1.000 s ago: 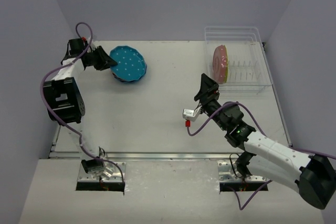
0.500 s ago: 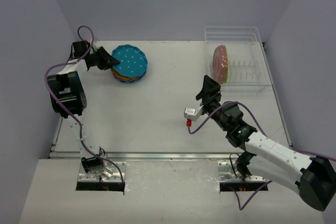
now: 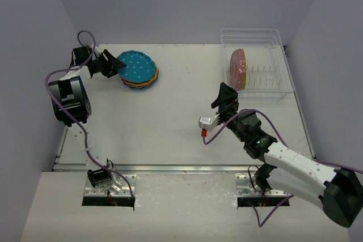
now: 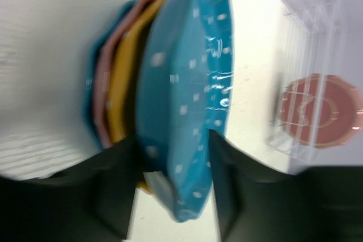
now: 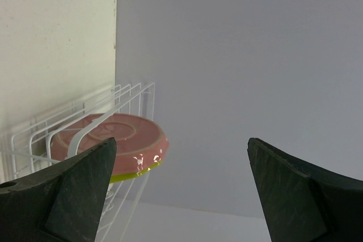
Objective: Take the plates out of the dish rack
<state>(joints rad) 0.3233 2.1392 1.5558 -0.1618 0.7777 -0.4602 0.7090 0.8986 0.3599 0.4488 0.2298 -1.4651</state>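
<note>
My left gripper (image 3: 117, 65) sits around the edge of the blue plate (image 3: 138, 66), on top of the pile (image 3: 142, 85). I can't tell if it grips. My right gripper (image 3: 226, 91) is wide open with nothing in it, near the rack (image 3: 272, 83). A pink plate (image 3: 238, 69) stands in the rack.

Left wrist blur hides whether the fingers (image 4: 108, 196) touch the blue plate (image 4: 187, 100). It covers most of the stack (image 4: 122, 83).

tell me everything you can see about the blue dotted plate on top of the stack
The round teal-blue plate has a scalloped rim and white dots, glossy like glazed ceramic. It lies flat, face up, atop a stack of orange-yellow and pink plates at the white table's far left. The left gripper's fingers straddle its rim; contact unclear.
</note>
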